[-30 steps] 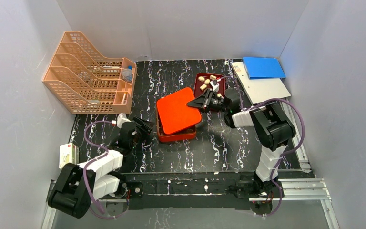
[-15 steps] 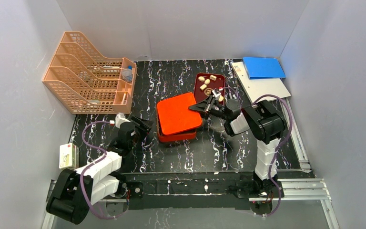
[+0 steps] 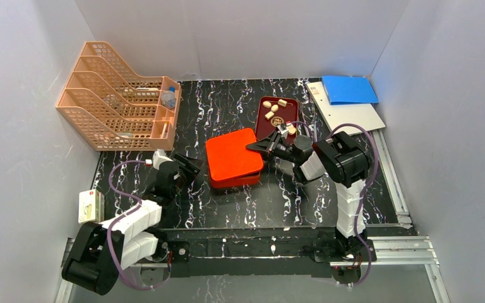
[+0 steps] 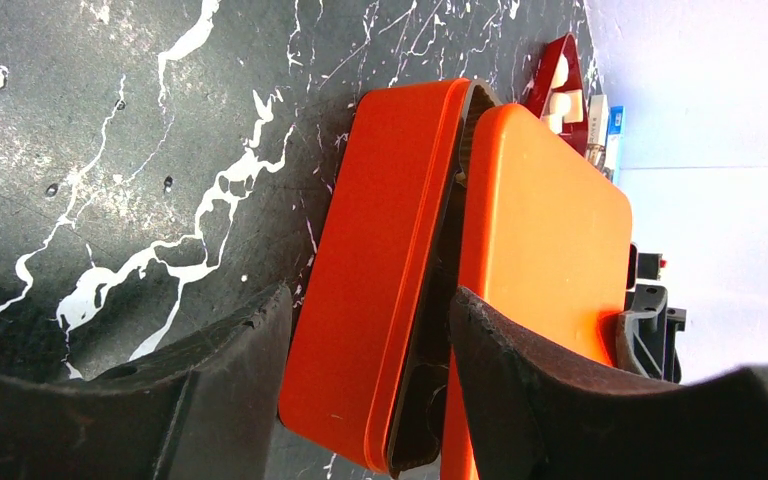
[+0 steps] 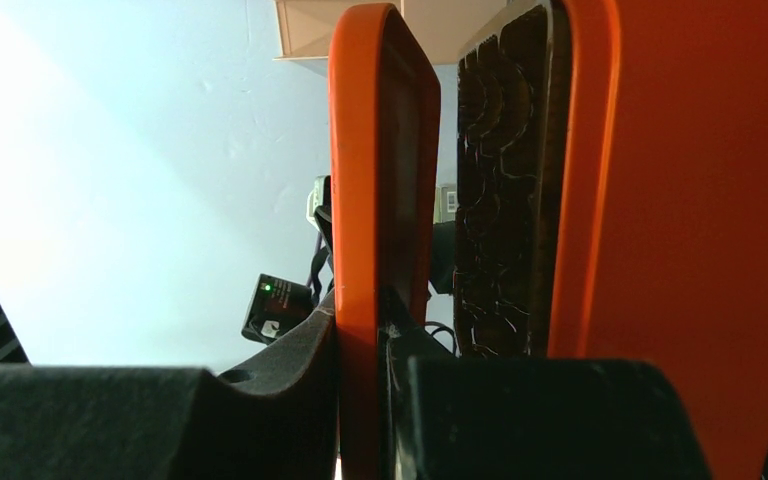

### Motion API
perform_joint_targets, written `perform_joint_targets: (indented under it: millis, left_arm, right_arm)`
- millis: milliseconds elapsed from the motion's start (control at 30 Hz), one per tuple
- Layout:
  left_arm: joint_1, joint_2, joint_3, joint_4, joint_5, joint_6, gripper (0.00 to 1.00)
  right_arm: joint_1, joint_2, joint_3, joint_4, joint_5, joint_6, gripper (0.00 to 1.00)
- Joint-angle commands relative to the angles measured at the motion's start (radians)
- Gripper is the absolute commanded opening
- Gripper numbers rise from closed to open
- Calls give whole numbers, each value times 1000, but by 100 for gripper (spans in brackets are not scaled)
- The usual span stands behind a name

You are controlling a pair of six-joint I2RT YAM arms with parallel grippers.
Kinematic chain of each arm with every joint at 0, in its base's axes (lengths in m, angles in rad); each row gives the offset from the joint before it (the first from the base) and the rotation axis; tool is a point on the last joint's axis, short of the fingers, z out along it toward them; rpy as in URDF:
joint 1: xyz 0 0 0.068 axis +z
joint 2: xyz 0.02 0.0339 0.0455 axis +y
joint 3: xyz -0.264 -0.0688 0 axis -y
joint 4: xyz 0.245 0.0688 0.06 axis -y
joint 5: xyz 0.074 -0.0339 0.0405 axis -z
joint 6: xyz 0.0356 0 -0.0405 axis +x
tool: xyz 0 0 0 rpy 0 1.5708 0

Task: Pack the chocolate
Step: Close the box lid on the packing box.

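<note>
While the right gripper (image 3: 257,144) pinches the edge of the orange lid (image 3: 230,158) just over the box (image 3: 235,182), the left gripper (image 3: 188,165) stands spread beside that box.

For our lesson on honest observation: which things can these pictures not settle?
- Inside of the box: top view, covered by the lid; wrist views show only a dark sliver.
- Count of chocolate: top view, right arm overlaps the tray at its near end.
- Contents of the organizer: top view, too small.
</note>
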Motion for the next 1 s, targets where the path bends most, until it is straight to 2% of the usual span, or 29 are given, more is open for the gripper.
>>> perform_joint_targets:
  millis: [0, 700, 967]
  left_arm:
    - [10, 15, 6, 21, -22, 3, 56]
    - [18, 117, 7, 117, 22, -4, 56]
    - [20, 148, 36, 132, 42, 6, 56]
  right_arm:
    - [14, 10, 29, 180, 25, -8, 1]
    - [32, 23, 54, 106, 36, -80, 1]
    - [38, -18, 58, 7, 36, -156, 1]
